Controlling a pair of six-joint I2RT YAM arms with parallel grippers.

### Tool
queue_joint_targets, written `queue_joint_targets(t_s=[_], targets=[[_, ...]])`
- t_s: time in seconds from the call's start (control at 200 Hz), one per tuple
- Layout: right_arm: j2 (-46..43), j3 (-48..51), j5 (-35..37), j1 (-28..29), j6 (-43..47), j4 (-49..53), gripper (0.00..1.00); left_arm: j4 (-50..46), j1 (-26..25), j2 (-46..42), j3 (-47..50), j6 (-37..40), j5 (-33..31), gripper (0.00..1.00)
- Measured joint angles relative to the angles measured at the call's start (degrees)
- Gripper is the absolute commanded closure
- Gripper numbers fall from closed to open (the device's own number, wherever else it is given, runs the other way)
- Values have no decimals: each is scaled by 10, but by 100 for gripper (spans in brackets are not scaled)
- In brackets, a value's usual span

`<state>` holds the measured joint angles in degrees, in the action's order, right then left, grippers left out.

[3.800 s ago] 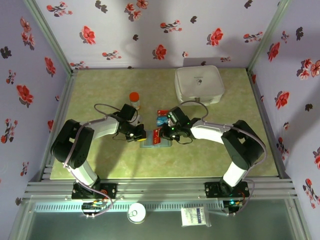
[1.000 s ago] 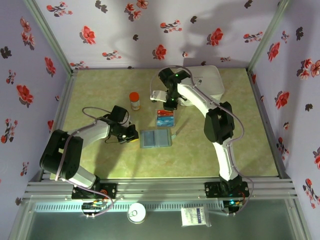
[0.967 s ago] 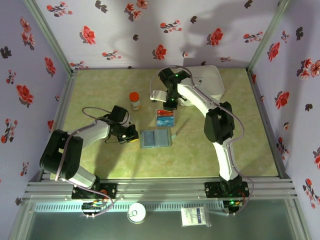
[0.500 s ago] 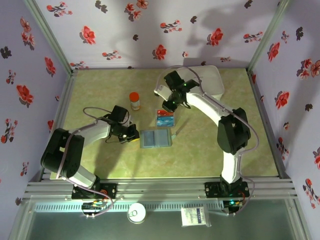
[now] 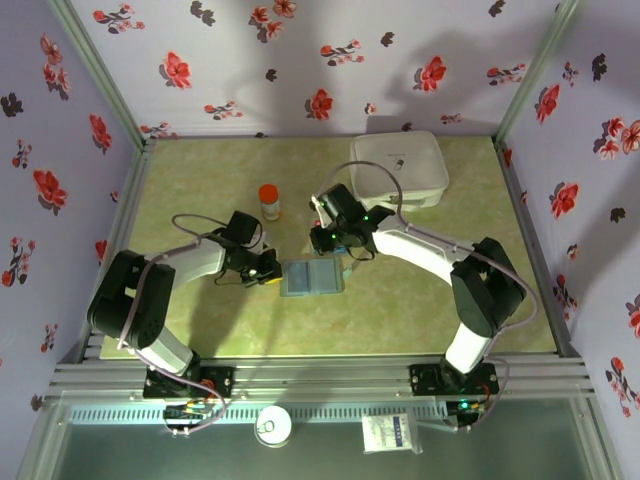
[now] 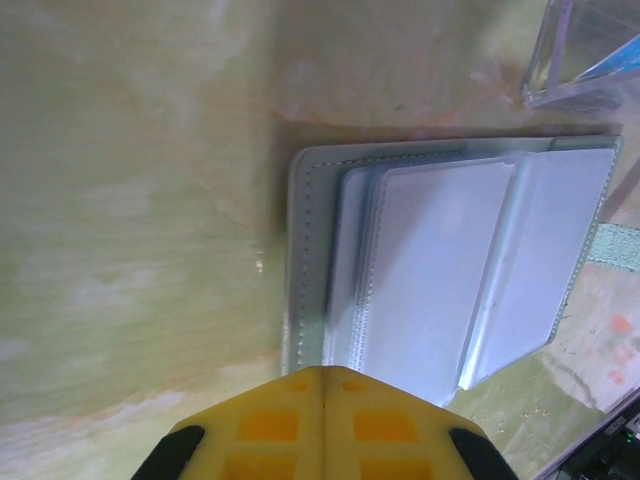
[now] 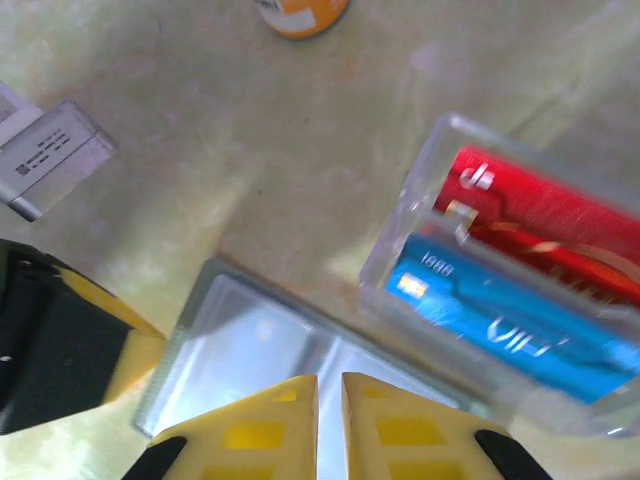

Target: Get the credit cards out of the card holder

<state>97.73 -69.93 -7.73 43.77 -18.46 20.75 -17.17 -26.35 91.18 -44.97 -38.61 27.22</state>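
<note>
The grey-blue card holder (image 5: 312,277) lies open and flat on the table, its clear pockets (image 6: 450,270) looking pale and blank. My left gripper (image 5: 266,270) is shut, its yellow tips (image 6: 323,372) over the holder's left edge. My right gripper (image 5: 322,241) hovers just behind the holder (image 7: 255,350); its fingers (image 7: 329,385) are almost together with only a thin slit and nothing between them. A red card (image 7: 545,210) and a blue card (image 7: 500,318) lie in a small clear tray (image 7: 425,195) beside the holder.
An orange-capped bottle (image 5: 269,200) stands behind the left gripper. The large white box (image 5: 398,168) sits at the back right. Flowered walls close in the table on three sides. The clear tray's corner (image 6: 580,60) lies close to the holder.
The right arm swung from the back, near the white box, forward over the cards and holder. The left gripper has stayed at the holder's left edge.
</note>
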Motion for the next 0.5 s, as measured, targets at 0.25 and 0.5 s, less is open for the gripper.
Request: queue_joint_targets(t_s=[0.25, 0.5], targets=[[-2, 74, -34, 10, -163, -72, 89, 1, -8, 9, -12, 0, 0, 99], [-2, 83, -60, 31, -228, -86, 87, -12, -12, 17, -16, 2, -8, 100]])
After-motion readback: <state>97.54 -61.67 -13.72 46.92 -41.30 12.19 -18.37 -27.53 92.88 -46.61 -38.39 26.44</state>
